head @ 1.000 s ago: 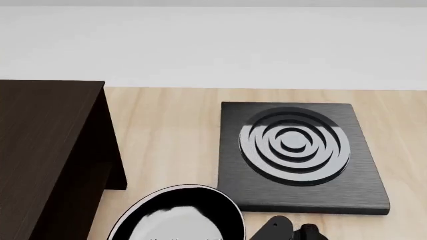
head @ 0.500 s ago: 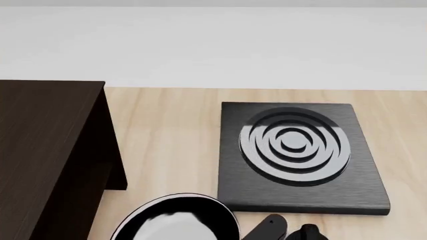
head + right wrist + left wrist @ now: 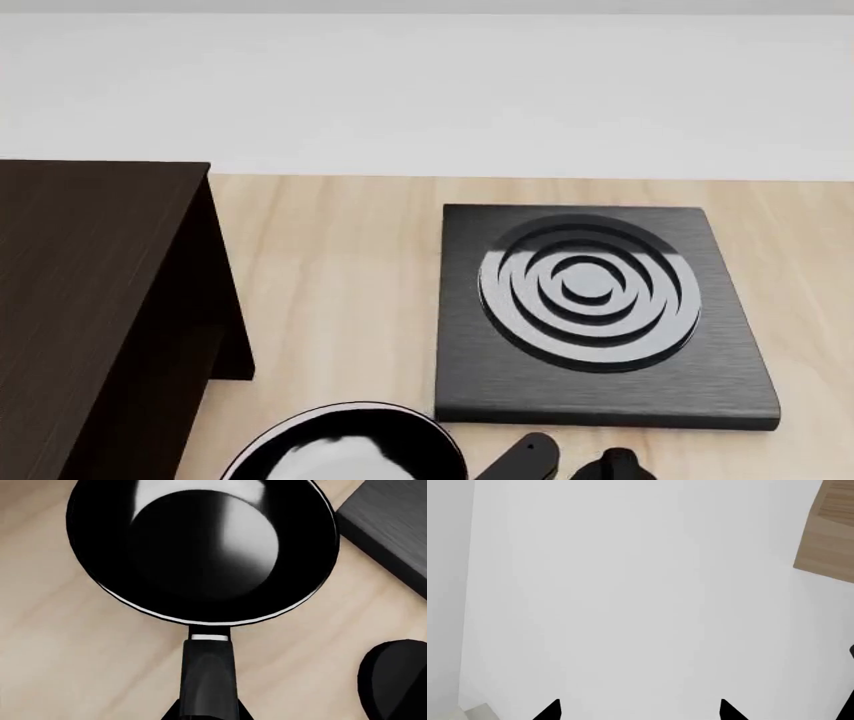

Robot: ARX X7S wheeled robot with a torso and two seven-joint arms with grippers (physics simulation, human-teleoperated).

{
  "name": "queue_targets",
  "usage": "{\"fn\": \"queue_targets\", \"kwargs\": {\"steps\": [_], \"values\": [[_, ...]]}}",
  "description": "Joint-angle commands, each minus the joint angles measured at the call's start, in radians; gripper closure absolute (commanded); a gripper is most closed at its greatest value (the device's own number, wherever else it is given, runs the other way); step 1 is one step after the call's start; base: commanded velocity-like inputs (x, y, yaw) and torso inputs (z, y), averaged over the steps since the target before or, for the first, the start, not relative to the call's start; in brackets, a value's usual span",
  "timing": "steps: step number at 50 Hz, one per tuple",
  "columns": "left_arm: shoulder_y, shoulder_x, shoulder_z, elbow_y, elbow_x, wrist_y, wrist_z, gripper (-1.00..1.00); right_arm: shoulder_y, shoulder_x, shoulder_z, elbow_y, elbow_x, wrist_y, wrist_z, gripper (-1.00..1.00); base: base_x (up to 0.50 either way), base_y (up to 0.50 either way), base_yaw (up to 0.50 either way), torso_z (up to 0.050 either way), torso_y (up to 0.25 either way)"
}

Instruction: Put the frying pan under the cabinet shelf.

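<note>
The right tool (image 3: 203, 715) shows only at the edge of the right wrist view, where the frying pan's long black handle (image 3: 208, 680) runs straight into it; the handle sits between its dark parts, so it looks clenched on the handle, though the fingertips themselves are cut off. The frying pan (image 3: 200, 550) stretches away from it, its glossy black inside facing up and a thin silvery rim around it, over the pale wooden tabletop (image 3: 60, 655).

In the head view the pan (image 3: 340, 445) lies at the near edge, between the cabinet shelf (image 3: 94, 300) on the left and the square black burner plate (image 3: 594, 310) with concentric rings on the right, just beside the plate's near corner.

The left tool (image 3: 637, 710) shows two dark fingertips (image 3: 550, 711) spread well apart, released, with nothing between them, facing a plain white surface.
</note>
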Motion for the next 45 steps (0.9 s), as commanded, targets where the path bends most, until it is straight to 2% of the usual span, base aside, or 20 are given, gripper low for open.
{"fn": "queue_targets", "kwargs": {"steps": [1,24,45], "values": [[0.0,0.0,0.0,0.0,0.0,0.0,0.0,-1.0,0.013,-0.033,-0.031,0.045,-0.137,-0.066,-0.117,1.0,0.0,0.0,0.0,0.0,0.0],[0.0,0.0,0.0,0.0,0.0,0.0,0.0,-1.0,0.03,-0.124,-0.148,0.276,-0.337,-0.217,-0.33,1.0,0.0,0.0,0.0,0.0,0.0],[0.0,0.0,0.0,0.0,0.0,0.0,0.0,-1.0,0.012,-0.215,-0.21,0.466,-0.408,-0.314,-0.456,1.0,0.0,0.0,0.0,0.0,0.0]]}}
